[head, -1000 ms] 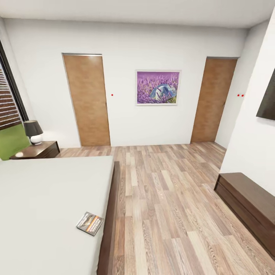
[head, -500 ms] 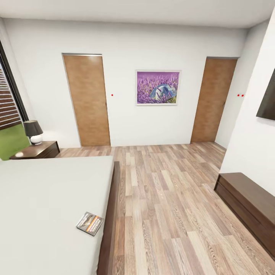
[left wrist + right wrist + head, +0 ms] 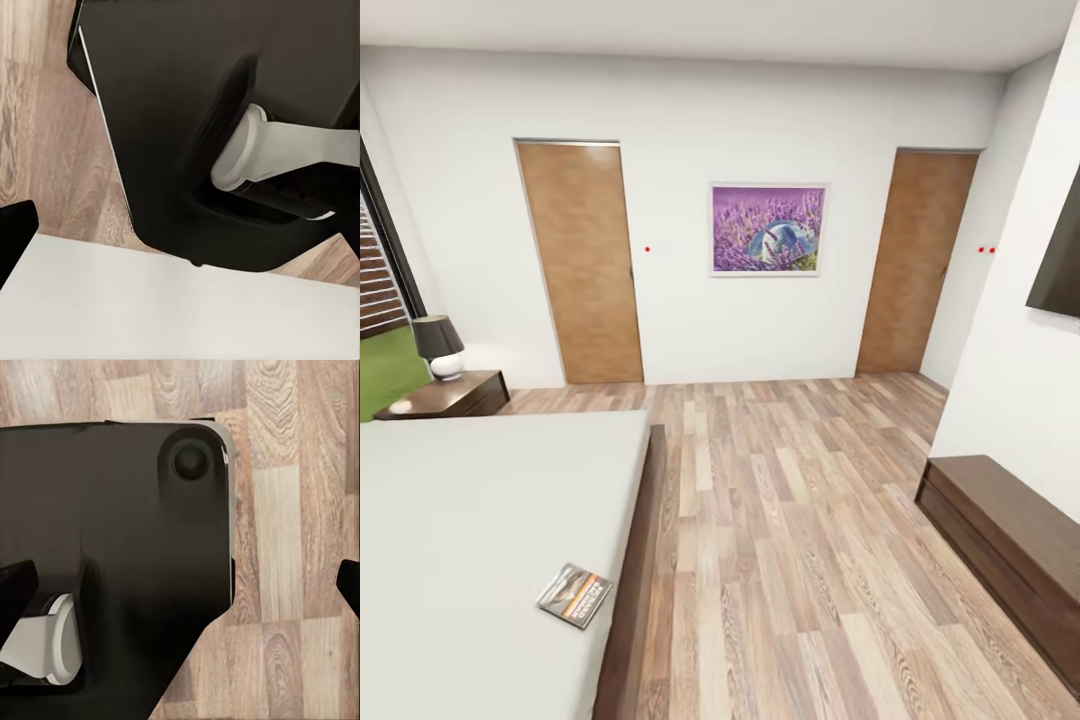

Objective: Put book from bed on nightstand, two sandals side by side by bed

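The book [image 3: 574, 596], a thin paperback with an orange band, lies flat on the bed's white mattress [image 3: 470, 530] close to the dark wooden frame [image 3: 632, 600]. One nightstand [image 3: 445, 395] stands beyond the bed at the far left, by the window. The sandals are out of view. My right gripper [image 3: 180, 585] is open over the floor, with one dark fingertip [image 3: 16, 581] at each side edge of the right wrist view. One left fingertip [image 3: 15, 236] sits at the edge of the left wrist view, so that gripper stands open too. Neither holds anything.
A black-shaded lamp [image 3: 438, 345] stands on the nightstand. A long dark TV cabinet [image 3: 1010, 535] runs along the right wall under a wall TV [image 3: 1060, 265]. Two brown doors [image 3: 580, 260] flank a lavender picture [image 3: 768, 228]. Plank floor [image 3: 790, 520] stretches between bed and cabinet. My black base [image 3: 112, 532] shows below both wrists.
The whole head view has shifted a little: the camera moved, so book, doors and nightstand sit slightly further left. The book has not moved on the bed.
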